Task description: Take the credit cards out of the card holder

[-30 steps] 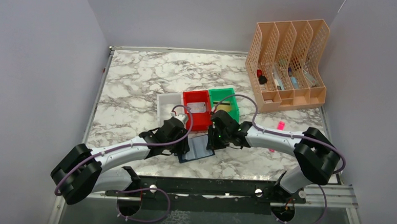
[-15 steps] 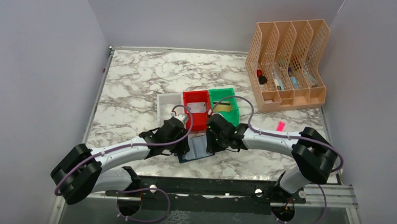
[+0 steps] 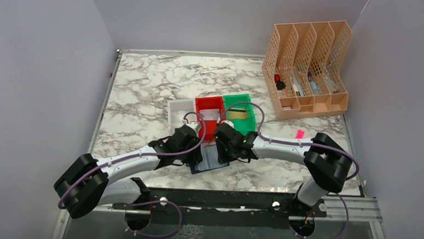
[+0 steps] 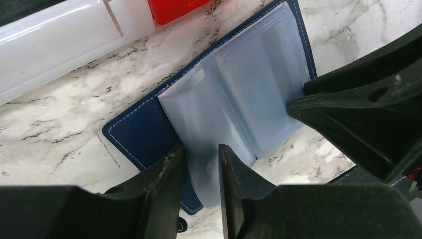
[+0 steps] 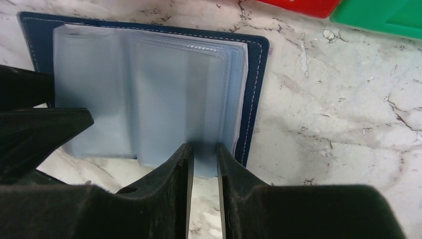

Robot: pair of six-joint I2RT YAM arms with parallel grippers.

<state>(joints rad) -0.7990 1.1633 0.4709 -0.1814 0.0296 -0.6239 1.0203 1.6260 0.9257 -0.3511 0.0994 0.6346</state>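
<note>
The card holder (image 3: 212, 162) lies open on the marble table between my two grippers, navy cover (image 4: 142, 134) down and pale-blue clear sleeves (image 4: 249, 94) up. No card shows in the sleeves. My left gripper (image 3: 197, 156) is nearly shut with one sleeve passing between its fingertips (image 4: 201, 154). My right gripper (image 3: 223, 152) stands at the opposite side, nearly shut, with a sleeve edge between its fingertips (image 5: 204, 152); the navy cover (image 5: 255, 89) shows beside it. A silvery-grey card (image 3: 213, 115) lies in the red bin and a tan-gold card (image 3: 242, 114) in the green bin.
A white bin (image 3: 174, 111), red bin (image 3: 204, 104) and green bin (image 3: 238, 97) stand in a row just behind the card holder. A peach file organiser (image 3: 306, 64) stands at the back right. A small pink stick (image 3: 299, 134) lies at the right.
My right gripper has moved left, further over the open card holder and closer to the left gripper. The left arm and the card holder have stayed in place.
</note>
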